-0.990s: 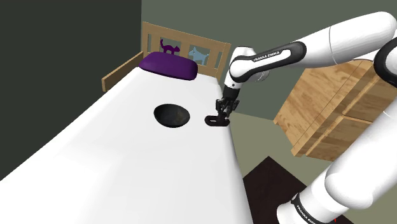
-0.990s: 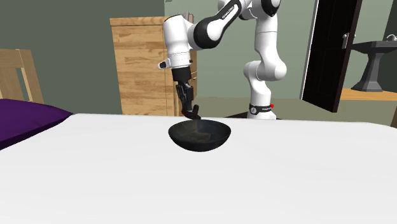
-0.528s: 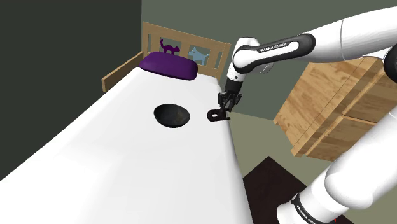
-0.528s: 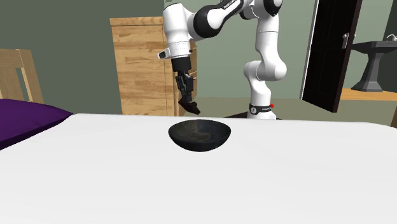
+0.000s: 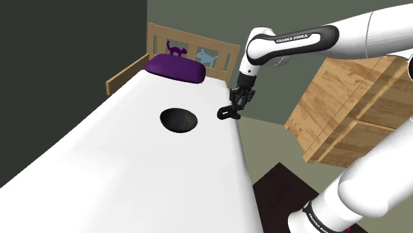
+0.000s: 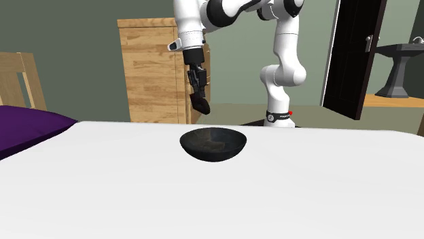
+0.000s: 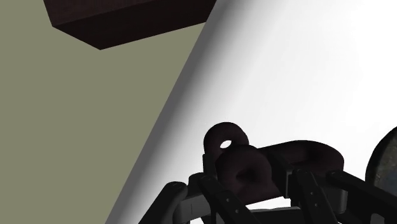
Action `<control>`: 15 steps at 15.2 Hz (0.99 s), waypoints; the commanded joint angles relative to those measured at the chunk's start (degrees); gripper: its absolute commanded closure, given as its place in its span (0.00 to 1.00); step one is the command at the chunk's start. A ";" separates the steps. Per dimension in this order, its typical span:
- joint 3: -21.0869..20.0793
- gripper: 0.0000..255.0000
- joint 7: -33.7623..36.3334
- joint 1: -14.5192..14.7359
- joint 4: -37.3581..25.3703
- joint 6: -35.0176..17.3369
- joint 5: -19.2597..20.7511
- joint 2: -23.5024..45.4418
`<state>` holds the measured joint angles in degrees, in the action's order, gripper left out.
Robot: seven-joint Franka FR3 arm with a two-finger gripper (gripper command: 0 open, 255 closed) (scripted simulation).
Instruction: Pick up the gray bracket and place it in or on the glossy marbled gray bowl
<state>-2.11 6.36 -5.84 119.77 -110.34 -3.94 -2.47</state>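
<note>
White Franka arm reaches out over the edge of a white bed (image 5: 126, 165). The black two-finger end effector (image 5: 235, 100) points down and is clamped on a dark, nearly black bracket (image 5: 227, 112), held in the air clear of the bed's surface.

Wrist view: the fingers (image 7: 219, 191) grip the bracket (image 7: 245, 170) from both sides. Two rounded lugs show on it, the farther one with a small hole. The bracket's lower part is hidden behind the fingers, and its full shape is hard to make out.

Dark glossy round bowl (image 5: 179, 120) sits on the bed, apart from the bracket, toward the shoulder view's left. In the second exterior view the bracket (image 6: 202, 105) hangs above and behind the bowl (image 6: 213, 144). Faint grey mottling shows inside the bowl. In the wrist view only a sliver of its rim (image 7: 385, 159) appears, cut by the frame edge.

Purple pillow (image 5: 175, 68) lies at the wooden headboard (image 5: 192, 41). A light wooden dresser (image 5: 347, 109) stands past the arm, partly covered by it.
</note>
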 commanded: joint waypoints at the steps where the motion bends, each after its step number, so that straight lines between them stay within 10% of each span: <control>1: -0.01 1.00 0.11 0.01 -1.21 1.56 0.02 -0.33; 15: -6.22 1.00 13.47 6.79 -19.87 6.49 0.21 12.50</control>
<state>-7.76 18.36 0.17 102.47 -104.69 -3.91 8.39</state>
